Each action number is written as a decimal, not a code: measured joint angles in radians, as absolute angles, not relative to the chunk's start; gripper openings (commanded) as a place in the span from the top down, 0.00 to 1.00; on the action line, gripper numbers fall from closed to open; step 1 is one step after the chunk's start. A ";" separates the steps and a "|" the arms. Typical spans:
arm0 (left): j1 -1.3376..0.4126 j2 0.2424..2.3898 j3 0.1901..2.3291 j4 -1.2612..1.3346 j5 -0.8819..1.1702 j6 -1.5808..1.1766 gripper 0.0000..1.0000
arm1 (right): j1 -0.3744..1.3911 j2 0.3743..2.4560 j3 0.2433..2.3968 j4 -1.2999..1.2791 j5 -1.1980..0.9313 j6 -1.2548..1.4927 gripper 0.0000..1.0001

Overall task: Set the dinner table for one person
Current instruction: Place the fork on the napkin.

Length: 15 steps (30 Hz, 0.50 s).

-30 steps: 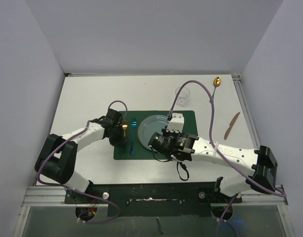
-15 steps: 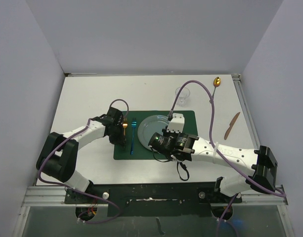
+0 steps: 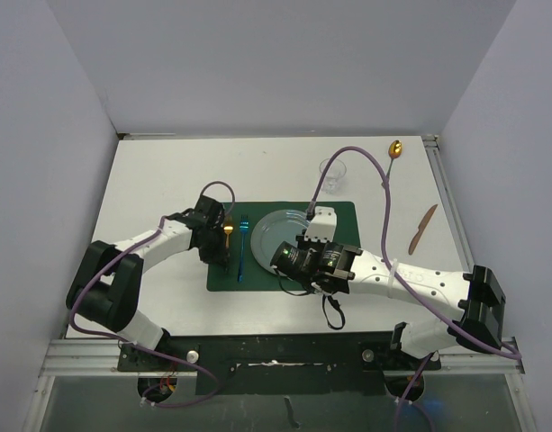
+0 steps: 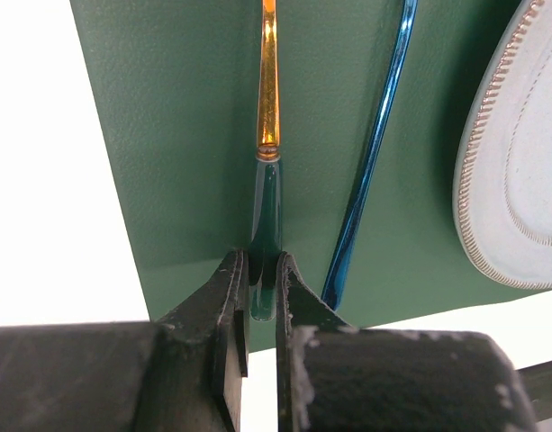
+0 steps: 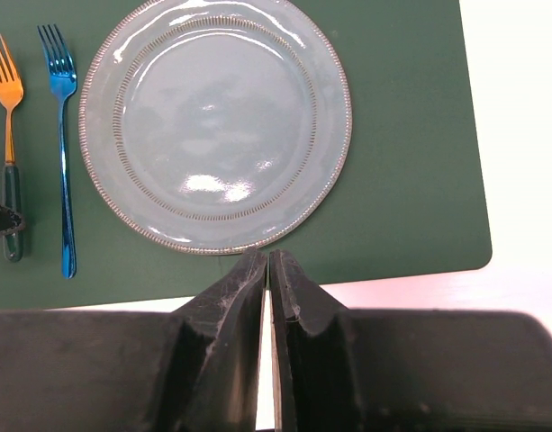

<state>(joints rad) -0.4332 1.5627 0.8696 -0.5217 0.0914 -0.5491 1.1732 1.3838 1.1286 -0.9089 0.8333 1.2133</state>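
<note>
The white bench (image 3: 158, 171) is spreading out under and around the dark green placemat (image 3: 343, 223). At the placemat's near left edge, the left fingers (image 4: 242, 279) are pinching the dark handle end of the orange fork (image 4: 268, 90) lying on it. Just right, the blue fork (image 4: 384, 135) is lying alongside, and the grey-blue plate (image 5: 212, 126) is sitting at the placemat's middle. The right fingers (image 5: 257, 279) are hovering over the placemat's near edge, pressed together and holding nothing. Just beyond the placemat's far edge, near its right corner, a clear cup (image 3: 334, 175) is standing; farther right, a gold spoon (image 3: 394, 150) and a brown knife (image 3: 422, 228) are lying.
</note>
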 measured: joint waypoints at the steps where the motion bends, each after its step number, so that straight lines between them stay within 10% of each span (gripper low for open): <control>1: -0.433 1.563 0.868 -0.521 0.094 -0.550 1.00 | 1.173 1.383 1.129 -0.911 0.835 1.214 0.91; 15: -0.433 1.563 0.843 -0.517 0.112 -0.564 1.00 | 1.173 1.365 1.129 -0.934 0.847 1.226 0.91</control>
<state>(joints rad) -0.4332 1.5627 0.8433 -0.5167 0.1116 -0.5644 1.1732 1.3651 1.1286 -0.9337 0.8474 1.2259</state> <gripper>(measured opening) 0.052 0.091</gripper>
